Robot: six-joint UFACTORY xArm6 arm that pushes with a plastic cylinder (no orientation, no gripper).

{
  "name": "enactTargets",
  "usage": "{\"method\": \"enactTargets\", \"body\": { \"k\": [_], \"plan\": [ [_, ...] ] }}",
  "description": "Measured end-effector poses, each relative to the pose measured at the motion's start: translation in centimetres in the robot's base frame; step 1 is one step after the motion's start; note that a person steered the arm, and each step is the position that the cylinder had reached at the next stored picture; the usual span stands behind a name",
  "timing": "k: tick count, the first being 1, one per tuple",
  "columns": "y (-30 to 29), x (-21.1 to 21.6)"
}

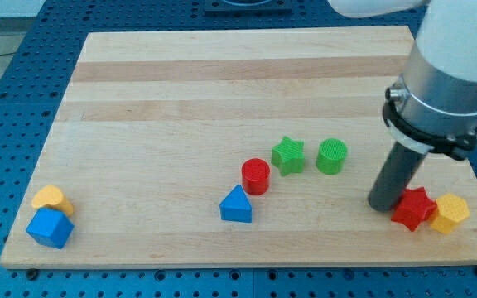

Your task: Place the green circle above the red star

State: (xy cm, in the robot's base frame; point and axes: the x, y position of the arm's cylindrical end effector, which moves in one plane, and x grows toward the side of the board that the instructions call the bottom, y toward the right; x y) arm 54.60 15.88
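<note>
Small, hard, light green circle [332, 156], likely easy to slide from its left side toward red star [411, 209], with my tip [383, 205] bare, holding nothing, just left of that star.

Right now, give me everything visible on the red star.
The red star is a small, chunky star-shaped block, plain red with a matte plastic look. It lies flat on the wooden board near the view's bottom right corner. My tip stands right against its left side, apparently touching and hiding a bit of one point. The yellow block sits tight against its right side. The green circle is apart from it, up and to the view's left.
</note>
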Motion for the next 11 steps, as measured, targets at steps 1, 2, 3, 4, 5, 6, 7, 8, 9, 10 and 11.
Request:
{"method": "enactTargets", "body": {
  "k": [1,2,3,4,5,6,7,8,9,10,11],
  "plan": [
    [0.5,-4.2],
    [0.2,-9.5],
    [-4.3,-11.5],
    [-5.7,-9.1],
    [-5.6,-6.3],
    [-6.7,-5.5],
    [-10.3,-5.1],
    [-9.0,-3.1],
    [-5.2,-3.1],
    [-1.2,-3.1],
    [2.0,-3.1]
  ]
}}
